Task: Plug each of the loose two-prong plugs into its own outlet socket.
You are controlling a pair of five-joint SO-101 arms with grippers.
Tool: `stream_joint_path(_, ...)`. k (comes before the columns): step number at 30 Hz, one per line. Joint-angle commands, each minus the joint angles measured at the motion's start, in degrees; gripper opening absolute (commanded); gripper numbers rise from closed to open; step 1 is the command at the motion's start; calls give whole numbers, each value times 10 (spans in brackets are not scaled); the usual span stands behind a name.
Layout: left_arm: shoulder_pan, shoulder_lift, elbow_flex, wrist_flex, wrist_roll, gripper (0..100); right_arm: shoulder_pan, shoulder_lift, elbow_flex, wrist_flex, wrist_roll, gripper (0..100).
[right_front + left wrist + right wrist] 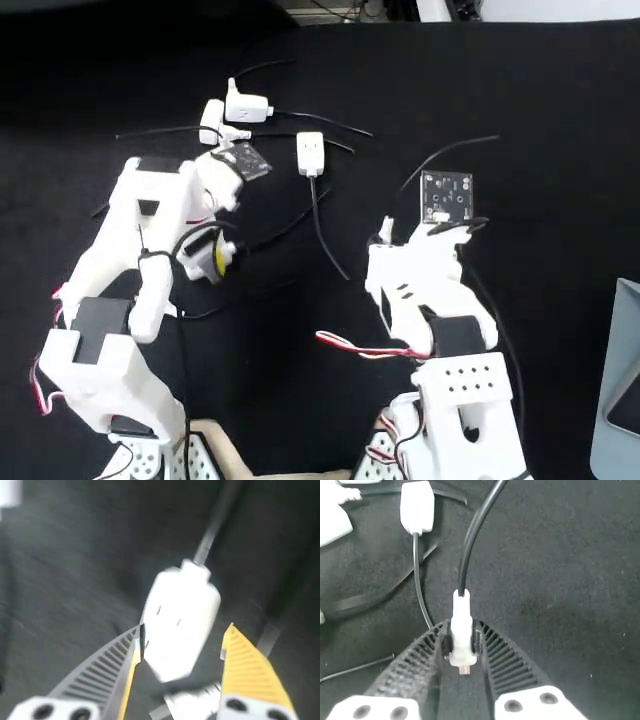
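Note:
A white two-slot outlet socket (180,625) on a black cable sits between the yellow fingers of my left gripper (185,629). One finger (127,655) touches its side and a gap shows at the other, so the gripper is open. From above, that gripper (212,258) points down at the black cloth left of centre. My right gripper (461,626) is shut on a slim white plug (461,635), whose metal tip pokes out towards the camera and whose black cable (475,535) runs away from it. In the high view this gripper (388,232) is right of centre.
Another white socket (310,150) with its cable lies at the back centre, also seen as a white socket (417,505). Two more white plug bodies (245,105) (212,120) lie at the back left among loose black cables. A grey tray (620,380) stands at the right edge.

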Motion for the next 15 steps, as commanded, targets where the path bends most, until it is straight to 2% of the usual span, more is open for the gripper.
stream_joint_path(1,-6,24,16,-56,0,255,4,-8,-2,-12,-5,11)
stream_joint_path(5,1,12,21,-55,38,209,4,-8,-3,-12,-5,11)
stream_joint_path(8,14,-11,21,-21,49,173,4,-8,-3,-12,-5,11)
stream_joint_path(15,44,-91,20,64,88,202,4,-8,-3,-12,-5,11)
